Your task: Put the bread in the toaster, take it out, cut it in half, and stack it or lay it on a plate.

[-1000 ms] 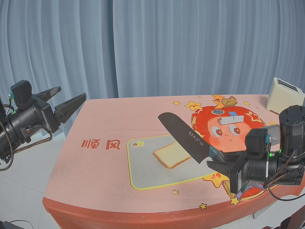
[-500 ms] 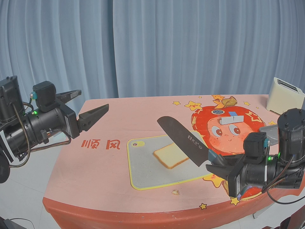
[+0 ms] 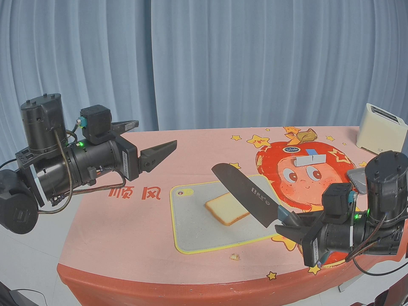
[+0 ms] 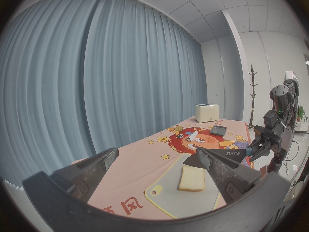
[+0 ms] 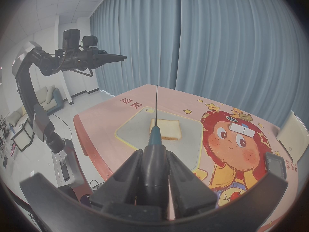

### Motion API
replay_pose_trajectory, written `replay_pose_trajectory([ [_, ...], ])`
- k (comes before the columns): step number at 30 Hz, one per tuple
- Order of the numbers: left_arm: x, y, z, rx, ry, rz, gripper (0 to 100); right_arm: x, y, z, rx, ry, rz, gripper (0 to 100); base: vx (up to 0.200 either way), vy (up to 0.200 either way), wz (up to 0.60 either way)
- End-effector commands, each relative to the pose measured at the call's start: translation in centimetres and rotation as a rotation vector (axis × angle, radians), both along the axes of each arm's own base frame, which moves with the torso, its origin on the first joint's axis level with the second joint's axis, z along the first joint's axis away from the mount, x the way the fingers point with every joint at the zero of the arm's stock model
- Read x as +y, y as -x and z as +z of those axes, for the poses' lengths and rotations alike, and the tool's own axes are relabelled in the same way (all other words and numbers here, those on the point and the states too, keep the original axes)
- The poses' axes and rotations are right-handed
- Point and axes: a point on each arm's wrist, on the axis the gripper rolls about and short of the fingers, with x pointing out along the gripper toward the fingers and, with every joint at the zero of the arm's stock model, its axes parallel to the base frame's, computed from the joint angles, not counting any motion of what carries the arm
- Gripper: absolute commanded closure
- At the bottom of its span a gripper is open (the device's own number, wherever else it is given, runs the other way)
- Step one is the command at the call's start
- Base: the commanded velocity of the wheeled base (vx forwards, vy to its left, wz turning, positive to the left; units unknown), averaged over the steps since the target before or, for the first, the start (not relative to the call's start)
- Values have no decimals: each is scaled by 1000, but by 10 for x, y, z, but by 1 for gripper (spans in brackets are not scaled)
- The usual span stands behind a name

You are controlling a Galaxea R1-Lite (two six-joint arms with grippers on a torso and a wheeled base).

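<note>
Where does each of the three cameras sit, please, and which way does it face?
Head view: on the robot's head, looking forward and down at the table; both arms show.
Left wrist view: on the left wrist, near the table's left end, facing across to the toaster; the left jaws, open, frame the picture.
Right wrist view: on the right wrist, facing along the knife toward the left arm; the right jaws clamp the handle.
All three share the bread on the cutting board.

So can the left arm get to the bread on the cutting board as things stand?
Probably yes. The left hand is open and points toward the bread, with bare table and cutting board between. The knife in the right hand hangs by the slice's right side only.
</note>
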Motion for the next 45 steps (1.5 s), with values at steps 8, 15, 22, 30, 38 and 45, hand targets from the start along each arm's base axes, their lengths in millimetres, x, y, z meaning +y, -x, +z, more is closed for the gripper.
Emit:
replay_pose_trajectory([
  [8, -14, -8, -19, 23, -38, -33, 0, 1, -2, -5, 14, 16, -1, 100, 0, 0, 0],
  [15, -16, -9, -21, 28, -41, -37, 100, 1, -2, -4, 12, 14, -1, 100, 0, 0, 0],
  [22, -24, -13, -15, 9, -31, -58, 100, 1, -2, -4, 12, 14, -1, 100, 0, 0, 0],
  [30, -33, -20, -10, -10, -23, -76, 100, 1, -1, -5, 13, 15, -1, 100, 0, 0, 0],
  [38, -37, -26, -13, 0, -26, -81, 100, 2, -1, -6, 16, 19, 3, 100, 0, 0, 0],
  [45, -38, -28, -15, 5, -29, -81, 100, 2, 0, -7, 17, 22, 3, 100, 0, 0, 0],
])
